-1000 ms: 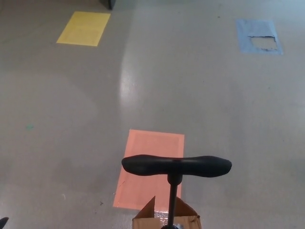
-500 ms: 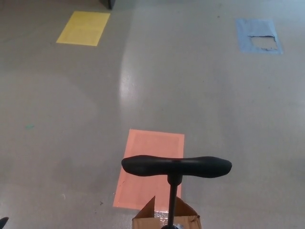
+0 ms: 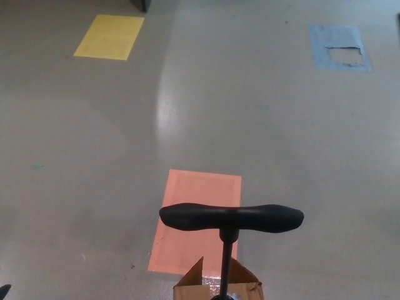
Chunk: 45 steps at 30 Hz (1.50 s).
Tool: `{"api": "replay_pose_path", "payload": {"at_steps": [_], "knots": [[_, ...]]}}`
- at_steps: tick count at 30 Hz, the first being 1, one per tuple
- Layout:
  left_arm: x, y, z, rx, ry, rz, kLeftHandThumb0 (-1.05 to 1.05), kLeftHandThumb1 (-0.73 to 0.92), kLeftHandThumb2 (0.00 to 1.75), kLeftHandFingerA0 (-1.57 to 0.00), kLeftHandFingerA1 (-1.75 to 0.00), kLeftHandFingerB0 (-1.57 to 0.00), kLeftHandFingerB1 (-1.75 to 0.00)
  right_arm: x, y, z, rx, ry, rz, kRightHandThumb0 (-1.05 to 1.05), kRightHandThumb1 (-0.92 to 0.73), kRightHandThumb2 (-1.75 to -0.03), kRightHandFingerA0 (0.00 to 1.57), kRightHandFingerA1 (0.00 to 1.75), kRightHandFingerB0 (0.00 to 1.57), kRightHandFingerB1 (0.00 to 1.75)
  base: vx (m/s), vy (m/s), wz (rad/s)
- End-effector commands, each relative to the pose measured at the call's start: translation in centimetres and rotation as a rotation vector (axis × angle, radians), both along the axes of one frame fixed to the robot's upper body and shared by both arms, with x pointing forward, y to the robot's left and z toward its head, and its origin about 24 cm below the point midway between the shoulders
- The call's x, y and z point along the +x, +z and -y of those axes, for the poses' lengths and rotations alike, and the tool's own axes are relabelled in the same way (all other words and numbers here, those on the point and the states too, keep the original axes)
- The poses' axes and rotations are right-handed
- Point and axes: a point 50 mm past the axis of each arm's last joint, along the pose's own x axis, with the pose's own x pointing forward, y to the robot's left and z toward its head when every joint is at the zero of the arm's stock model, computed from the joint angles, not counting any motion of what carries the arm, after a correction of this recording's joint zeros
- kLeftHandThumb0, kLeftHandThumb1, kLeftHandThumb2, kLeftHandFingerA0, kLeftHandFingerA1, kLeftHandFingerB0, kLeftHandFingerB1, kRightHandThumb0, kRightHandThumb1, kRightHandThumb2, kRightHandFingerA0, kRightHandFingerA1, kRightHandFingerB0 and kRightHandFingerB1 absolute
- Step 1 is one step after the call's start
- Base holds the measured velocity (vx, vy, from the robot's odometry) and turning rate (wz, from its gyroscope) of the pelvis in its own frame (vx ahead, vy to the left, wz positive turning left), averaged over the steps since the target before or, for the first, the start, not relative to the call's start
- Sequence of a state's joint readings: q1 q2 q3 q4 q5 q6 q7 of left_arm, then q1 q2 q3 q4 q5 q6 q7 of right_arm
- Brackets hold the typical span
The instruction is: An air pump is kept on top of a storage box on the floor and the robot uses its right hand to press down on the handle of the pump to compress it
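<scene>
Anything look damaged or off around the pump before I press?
The blue floor patch at far right is torn, with bare floor showing through its middle. The cardboard box has a flap sticking up. The pump handle sits level and untouched.

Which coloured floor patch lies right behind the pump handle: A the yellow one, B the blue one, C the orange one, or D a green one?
C: the orange patch lies directly behind the black pump handle, while the yellow patch and the blue patch sit far off near the top corners.
</scene>
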<state>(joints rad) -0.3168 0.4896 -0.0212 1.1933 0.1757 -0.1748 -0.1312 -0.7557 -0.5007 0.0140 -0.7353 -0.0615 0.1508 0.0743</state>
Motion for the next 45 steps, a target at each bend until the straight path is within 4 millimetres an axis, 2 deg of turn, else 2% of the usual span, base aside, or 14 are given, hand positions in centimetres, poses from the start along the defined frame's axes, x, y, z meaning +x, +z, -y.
{"api": "replay_pose_path", "payload": {"at_steps": [1,9,17,21,22,24,27,28,32,34,35,39,43,45], "knots": [[0.0,0.8,-0.7,0.0,-0.024,0.048,-0.57,0.86,0.65,-0.27,-0.34,-0.21,-0.3,-0.8,-1.6,-3.7,-0.383,0.026,-0.221,-0.86,-0.83,-1.13,0.03,0.19,0.03,0.16,0.0,0.0,0.0],[0.1,0.9,-0.7,0.004,-0.033,0.048,-0.57,0.86,0.66,-0.26,-0.34,-0.2,-0.3,-0.4,-5.2,-5.2,-0.551,0.036,-0.358,-0.84,-0.87,-1.16,0.0,0.14,0.0,0.13,0.0,0.0,0.0],[0.0,0.8,-0.6,-0.004,-0.026,0.049,-0.58,0.86,0.65,-0.25,-0.34,-0.2,-0.3,2.0,-11.4,-6.7,-0.652,0.03,-0.597,-0.8,-0.81,-1.15,0.0,0.24,0.01,0.22,0.0,0.0,0.0],[0.2,0.9,-0.6,-0.009,-0.025,0.054,-0.57,0.87,0.66,-0.25,-0.34,-0.2,-0.3,3.2,-13.4,-6.8,-0.694,0.0,-0.715,-0.77,-0.79,-1.14,0.0,0.23,0.0,0.21,0.0,0.0,0.0],[0.2,1.0,-0.7,-0.009,-0.027,0.054,-0.57,0.87,0.66,-0.25,-0.34,-0.2,-0.3,3.4,-13.8,-6.8,-0.704,-0.005,-0.744,-0.75,-0.92,-0.76,0.0,0.13,0.0,0.15,0.0,0.0,0.0],[0.2,1.0,-0.7,-0.008,-0.027,0.057,-0.58,0.86,0.65,-0.27,-0.35,-0.21,-0.3,3.8,-14.4,-6.9,-0.706,-0.009,-0.763,-0.74,-0.92,-0.76,0.0,0.12,0.0,0.15,0.0,0.0,0.0],[0.3,1.1,-0.7,-0.003,-0.033,0.054,-0.57,0.87,0.66,-0.27,-0.35,-0.2,-0.3,4.5,-15.9,-7.0,-0.706,-0.021,-0.799,-0.74,-0.92,-0.76,0.0,0.12,0.0,0.16,0.0,0.0,0.0],[0.3,1.1,-0.6,-0.002,-0.031,0.055,-0.57,0.87,0.66,-0.27,-0.35,-0.2,-0.3,4.7,-16.2,-7.0,-0.707,-0.025,-0.814,-0.8,-0.76,-0.94,0.0,0.14,0.0,0.16,0.0,0.0,0.0],[0.3,1.1,-0.6,0.016,-0.037,0.05,-0.58,0.87,0.66,-0.29,-0.35,-0.22,-0.3,5.6,-18.0,-6.9,-0.712,-0.045,-0.878,-0.83,-0.78,-0.99,0.0,0.16,0.0,0.15,0.0,0.0,0.0],[0.3,1.1,-0.7,0.016,-0.036,0.05,-0.58,0.86,0.66,-0.29,-0.35,-0.22,-0.3,6.1,-19.1,-6.8,-0.719,-0.066,-0.921,-0.79,-0.75,-0.93,0.0,0.18,0.0,0.14,0.0,0.0,0.0],[0.2,1.0,-0.7,0.005,-0.028,0.052,-0.58,0.86,0.65,-0.28,-0.35,-0.22,-0.3,6.4,-19.8,-6.8,-0.718,-0.071,-0.944,-0.76,-0.78,-1.13,0.0,0.25,0.0,0.21,0.0,0.0,0.0],[0.2,1.1,-0.8,0.0,-0.028,0.052,-0.58,0.87,0.66,-0.28,-0.34,-0.21,-0.3,7.1,-22.2,-6.8,-0.732,-0.099,-1.004,-0.81,-0.8,-1.13,0.0,0.22,0.0,0.19,0.0,0.0,0.0],[0.3,1.1,-0.7,-0.003,-0.027,0.055,-0.58,0.87,0.66,-0.27,-0.34,-0.21,-0.3,7.5,-25.5,-7.0,-0.767,-0.133,-1.094,-0.8,-0.79,-1.12,0.0,0.22,0.0,0.2,0.0,0.0,0.0],[0.2,1.0,-0.7,-0.001,-0.028,0.052,-0.59,0.87,0.66,-0.26,-0.34,-0.2,-0.3,7.2,-28.4,-7.5,-0.826,-0.151,-1.158,-0.83,-0.8,-1.12,0.0,0.21,0.0,0.19,0.0,0.0,0.0]]}}
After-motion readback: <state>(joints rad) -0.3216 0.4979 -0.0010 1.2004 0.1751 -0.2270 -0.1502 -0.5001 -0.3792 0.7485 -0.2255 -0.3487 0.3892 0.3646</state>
